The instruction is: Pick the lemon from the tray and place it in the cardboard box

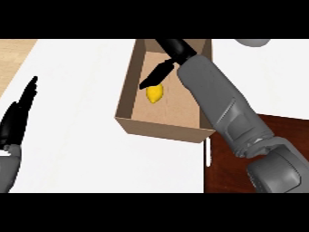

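The cardboard box (162, 127) sits in the upper middle of the frame, open at the top, its near wall facing the lower edge. The lemon (155, 94) lies inside it on the brown floor, toward the left wall. The right hand (172, 58) reaches into the box from the upper centre, its grey forearm running diagonally down to the lower right corner. Its dark fingers (154, 78) point down and to the left with the tips just above the lemon; they look straight and not wrapped round the fruit, though whether they touch it is unclear. The dark brown tray (227, 179) shows at lower right, partly under the forearm. The left hand (17, 115) rests at the left edge, fingers extended upward, over the white counter (83, 154).
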`<state>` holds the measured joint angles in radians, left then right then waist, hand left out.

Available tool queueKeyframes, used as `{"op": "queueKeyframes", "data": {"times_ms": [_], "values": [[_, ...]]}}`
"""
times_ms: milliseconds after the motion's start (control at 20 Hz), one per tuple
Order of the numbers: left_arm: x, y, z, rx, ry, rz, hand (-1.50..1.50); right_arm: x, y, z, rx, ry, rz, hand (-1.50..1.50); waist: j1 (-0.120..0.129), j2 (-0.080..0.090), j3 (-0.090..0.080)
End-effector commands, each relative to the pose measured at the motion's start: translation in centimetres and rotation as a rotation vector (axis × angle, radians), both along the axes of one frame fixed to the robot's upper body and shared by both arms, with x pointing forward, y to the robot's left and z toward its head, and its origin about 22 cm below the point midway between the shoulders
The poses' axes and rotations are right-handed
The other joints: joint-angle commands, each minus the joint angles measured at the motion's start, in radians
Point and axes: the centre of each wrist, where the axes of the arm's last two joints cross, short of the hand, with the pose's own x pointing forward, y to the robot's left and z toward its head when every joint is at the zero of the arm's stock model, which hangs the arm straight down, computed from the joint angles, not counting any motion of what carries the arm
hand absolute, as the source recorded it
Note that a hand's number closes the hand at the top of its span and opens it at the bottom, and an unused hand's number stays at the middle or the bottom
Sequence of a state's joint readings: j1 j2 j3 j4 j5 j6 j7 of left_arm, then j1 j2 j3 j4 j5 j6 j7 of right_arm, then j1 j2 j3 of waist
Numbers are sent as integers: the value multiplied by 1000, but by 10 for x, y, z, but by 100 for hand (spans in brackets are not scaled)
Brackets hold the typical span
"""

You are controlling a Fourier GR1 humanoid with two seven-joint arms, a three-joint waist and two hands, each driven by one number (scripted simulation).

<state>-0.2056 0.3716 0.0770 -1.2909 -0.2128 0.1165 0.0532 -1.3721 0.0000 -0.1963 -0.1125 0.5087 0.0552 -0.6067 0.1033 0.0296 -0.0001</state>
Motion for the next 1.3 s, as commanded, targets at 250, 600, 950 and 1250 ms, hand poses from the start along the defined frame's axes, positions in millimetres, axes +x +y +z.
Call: {"op": "queueKeyframes", "data": {"times_ms": [250, 600, 950, 1250], "values": [[-12, 2, -11, -8, 5, 13, 0, 17, -55, 24, 267, 71, -26, -150, -26, 0, 1], [-5, 3, 7, 1, -5, 10, 0, 26, -152, 47, 274, 84, -129, -150, -13, 8, 2], [-4, -3, 1, -15, -22, 3, 0, 12, -230, 37, 234, 52, -167, -150, -2, 22, 4], [1, 1, 7, -24, -17, -18, 0, 6, -267, 56, 130, 57, -150, -150, 15, 31, 5]]}}
